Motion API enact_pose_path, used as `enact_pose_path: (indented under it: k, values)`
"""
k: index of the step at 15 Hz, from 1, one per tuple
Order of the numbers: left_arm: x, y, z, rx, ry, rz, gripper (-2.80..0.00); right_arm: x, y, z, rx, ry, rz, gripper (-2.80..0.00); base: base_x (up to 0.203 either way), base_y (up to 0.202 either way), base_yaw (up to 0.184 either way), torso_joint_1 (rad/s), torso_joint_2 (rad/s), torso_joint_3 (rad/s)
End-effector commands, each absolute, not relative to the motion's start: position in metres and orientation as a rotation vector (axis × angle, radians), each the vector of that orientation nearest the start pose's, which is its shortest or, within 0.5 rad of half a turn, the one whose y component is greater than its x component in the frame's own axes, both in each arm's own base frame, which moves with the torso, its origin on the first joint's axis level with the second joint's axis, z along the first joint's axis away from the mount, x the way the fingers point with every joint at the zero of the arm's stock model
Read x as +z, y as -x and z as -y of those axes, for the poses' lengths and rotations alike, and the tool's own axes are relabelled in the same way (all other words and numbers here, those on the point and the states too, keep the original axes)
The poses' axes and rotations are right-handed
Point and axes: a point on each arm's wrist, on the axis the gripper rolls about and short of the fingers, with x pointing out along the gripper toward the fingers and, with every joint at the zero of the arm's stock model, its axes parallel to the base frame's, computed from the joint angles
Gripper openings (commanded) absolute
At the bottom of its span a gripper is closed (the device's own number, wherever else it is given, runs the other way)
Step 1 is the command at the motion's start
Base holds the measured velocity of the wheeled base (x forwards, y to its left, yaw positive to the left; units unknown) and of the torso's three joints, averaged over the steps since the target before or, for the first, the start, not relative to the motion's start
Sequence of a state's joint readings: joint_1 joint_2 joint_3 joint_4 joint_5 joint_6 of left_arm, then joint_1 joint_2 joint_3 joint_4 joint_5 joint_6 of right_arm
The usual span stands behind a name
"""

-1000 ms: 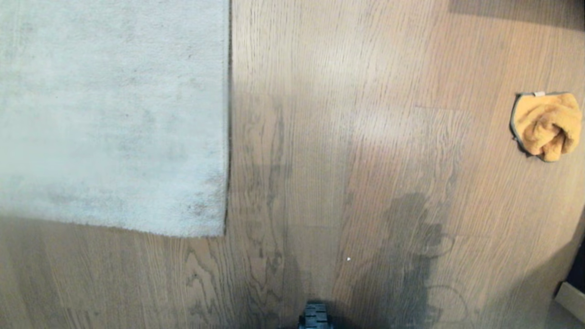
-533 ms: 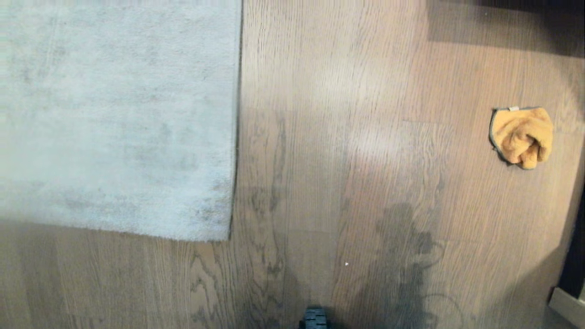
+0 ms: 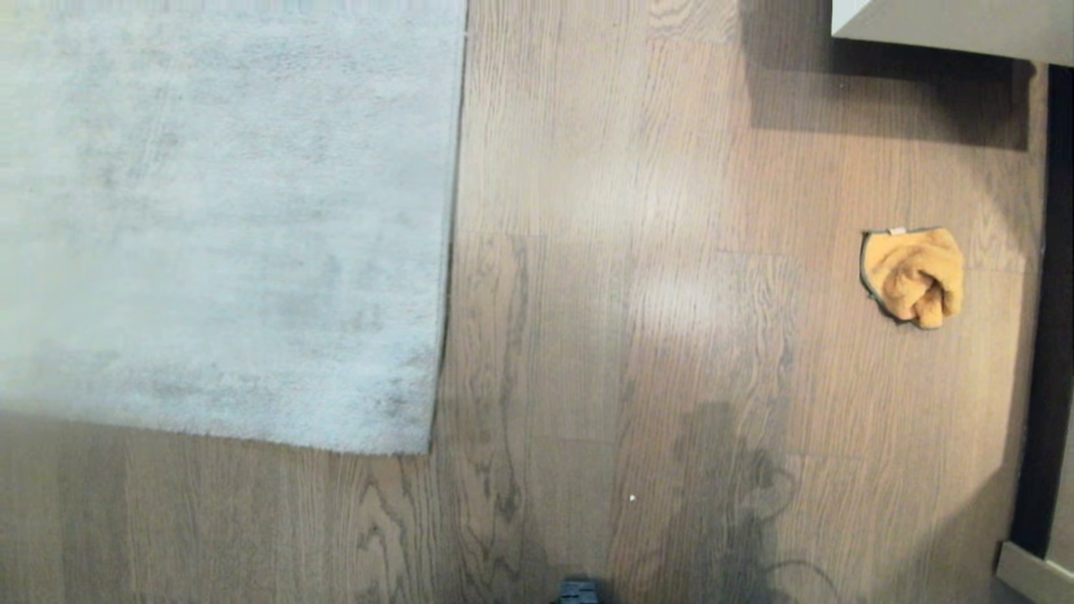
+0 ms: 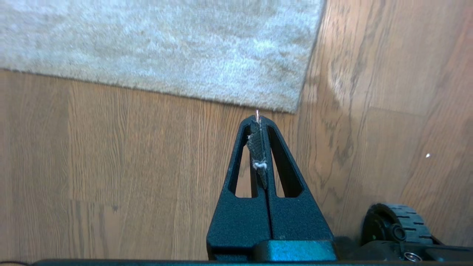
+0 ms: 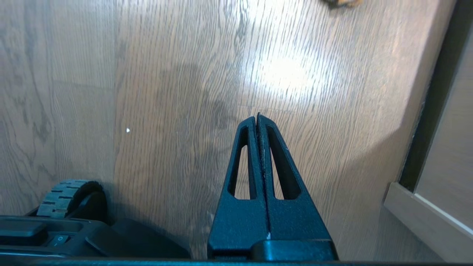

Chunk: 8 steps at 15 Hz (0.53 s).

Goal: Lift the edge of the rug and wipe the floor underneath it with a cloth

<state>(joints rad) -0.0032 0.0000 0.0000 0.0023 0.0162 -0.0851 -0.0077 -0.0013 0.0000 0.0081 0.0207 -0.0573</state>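
Waiting with both arms parked, the left gripper (image 4: 258, 120) and right gripper (image 5: 257, 119) pinched shut on nothing, it hasn't begun: next, fetching the cloth (image 3: 913, 277) lying well apart from the rug corner (image 3: 419, 436).

A lived-in room of a home is being shown. Wood-grain plank floor (image 3: 638, 252) is being covered on one side by a large pale grey pile rug (image 3: 218, 218). Well apart from the rug, across the bare planks, a pale furniture panel (image 3: 940, 25) and a light baseboard (image 3: 1028, 575) are being glimpsed.
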Motion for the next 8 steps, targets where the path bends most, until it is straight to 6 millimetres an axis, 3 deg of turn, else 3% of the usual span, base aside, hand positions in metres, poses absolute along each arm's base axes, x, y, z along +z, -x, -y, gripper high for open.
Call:
enact_pose_path:
  k: [1, 8]
  values:
    - [0.0753, 0.0228, -0.0004, 0.014, 0.084, -0.001, -2.80, 0.0747, 0.0228, -0.0007, 0.014, 0.058, -0.007, -2.80, 0.000, 0.000, 0.000, 0.005, 0.00, 0.204]
    - [0.0752, 0.0228, -0.0004, 0.014, 0.084, -0.002, -2.80, 0.0747, 0.0228, -0.0007, 0.014, 0.058, -0.007, -2.80, 0.000, 0.000, 0.000, 0.001, 0.00, 0.204]
